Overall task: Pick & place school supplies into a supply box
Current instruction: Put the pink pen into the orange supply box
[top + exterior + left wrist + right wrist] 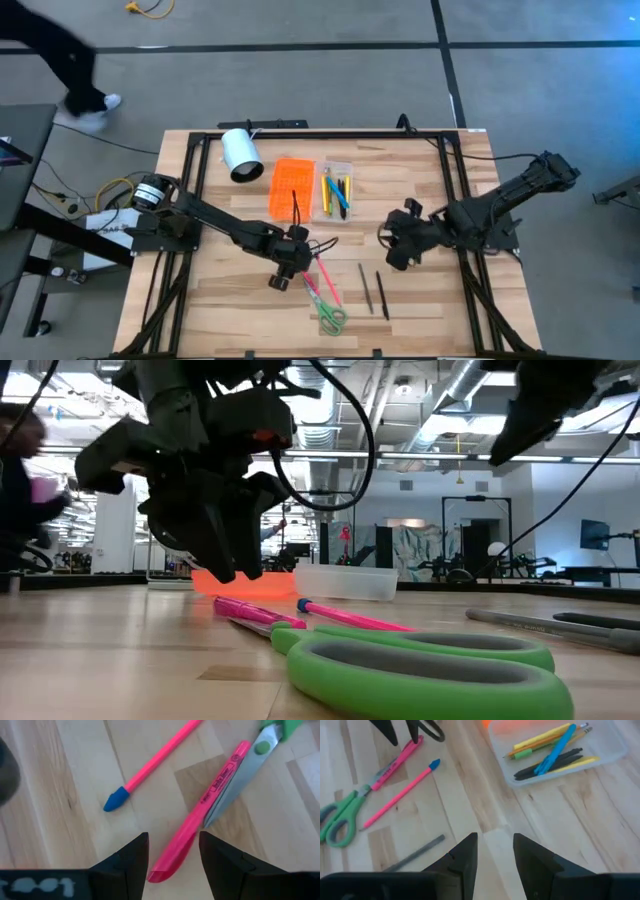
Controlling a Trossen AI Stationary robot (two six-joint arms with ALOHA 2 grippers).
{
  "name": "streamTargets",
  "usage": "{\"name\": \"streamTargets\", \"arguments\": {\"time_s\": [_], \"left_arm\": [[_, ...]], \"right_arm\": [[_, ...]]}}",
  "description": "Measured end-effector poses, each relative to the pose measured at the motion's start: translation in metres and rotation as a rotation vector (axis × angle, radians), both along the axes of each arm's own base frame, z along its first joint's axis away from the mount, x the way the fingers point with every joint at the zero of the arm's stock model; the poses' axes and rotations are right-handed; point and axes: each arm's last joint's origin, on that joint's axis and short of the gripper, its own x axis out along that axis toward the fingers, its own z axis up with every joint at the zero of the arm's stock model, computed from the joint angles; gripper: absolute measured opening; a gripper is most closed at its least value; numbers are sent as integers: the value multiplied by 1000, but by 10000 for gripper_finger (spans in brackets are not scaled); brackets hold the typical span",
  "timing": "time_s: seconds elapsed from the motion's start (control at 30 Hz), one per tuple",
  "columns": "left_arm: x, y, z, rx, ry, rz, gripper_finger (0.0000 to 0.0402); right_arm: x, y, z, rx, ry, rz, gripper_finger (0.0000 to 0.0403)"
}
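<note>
I've got the left gripper (284, 270) low over the middle of the bench (230, 310), fingers apart and holding nothing, with the end of the pink highlighter (200, 820) lying on the wood right between its fingertips. The scissors' (330, 318) blade overlaps that highlighter, green handles off toward five o'clock from the gripper. A pink pencil with a blue cap (150, 762) lies just beside them, loose on the wood.

The supply box sits toward twelve o'clock from the left gripper: orange lid (291, 188) flat on the bench, clear tray (337, 190) right beside it at its three o'clock side. In the tray I can see yellow, blue, green and black pens (555, 752).

Two dark pencils (373, 290) lie at three o'clock of the scissors. The right gripper (398, 250) hovers above the bench on the right side, fingers apart, empty. A white cylinder (240, 153) lies at ten o'clock of the lid.
</note>
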Motion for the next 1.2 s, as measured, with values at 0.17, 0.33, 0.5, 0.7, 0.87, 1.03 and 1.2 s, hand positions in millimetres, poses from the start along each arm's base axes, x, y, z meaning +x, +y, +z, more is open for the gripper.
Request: {"name": "streamTargets", "arguments": {"time_s": [0.17, 0.33, 0.5, 0.7, 0.87, 1.03, 1.2], "left_arm": [[3, 7, -3, -28, 18, -75, 164], [4, 5, -11, -33, 34, -139, 164], [7, 4, -23, -31, 64, -142, 164], [13, 4, -31, -17, 88, -99, 164], [14, 6, -31, -12, 94, 21, 150], [13, 9, -32, -47, 128, 140, 98], [12, 9, -32, -74, 139, 237, 41]], "right_arm": [[-15, 18, -2, -1, -21, -71, 118], [-32, 32, -4, 1, -48, -148, 118], [-48, 42, -5, 10, -72, -212, 118], [-61, 46, -7, 26, -60, -256, 118], [-65, 47, -7, 31, -56, -270, 118], [-66, 47, -8, 21, -49, -269, 118], [-67, 45, -7, -1, -56, -272, 118]]}}
